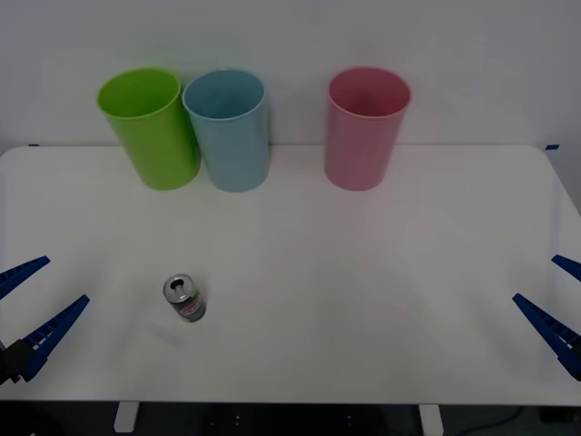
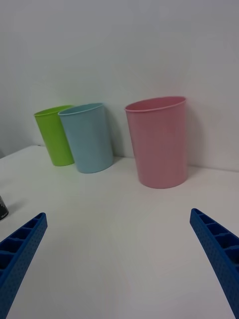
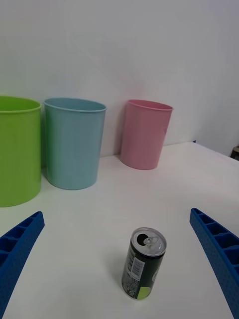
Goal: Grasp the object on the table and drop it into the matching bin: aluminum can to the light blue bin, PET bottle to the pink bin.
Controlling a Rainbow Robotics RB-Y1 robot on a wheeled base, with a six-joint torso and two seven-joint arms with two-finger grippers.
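A: Front view first. What's cut off?

B: Both claws. The left claw [image 1: 32, 309] pokes in at the lower left edge, the right claw [image 1: 558, 304] at the lower right edge; each shows two blue fingers spread wide apart with nothing between them. The can [image 1: 184, 298] stands upright on the white surface [image 1: 363, 300], lower left of centre, near the left claw but not touching it.

A: Room around it?

B: Bare surface on every side. The green bin [image 1: 150, 129] and light blue bin [image 1: 228, 129] stand touching at the upper left by the far edge; the pink bin [image 1: 366, 127] is apart, to their right.

A: Right wrist view?

B: Wide-open fingers at the bottom corners, the pink bin [image 2: 158, 142] at centre, and a sliver of the can [image 2: 2, 207] cropped at the left edge.

A: Left wrist view?

B: The can [image 3: 143, 262] sits at lower centre between the spread fingers, with its label too small to read. The green bin [image 3: 17, 149] is cropped at the left.
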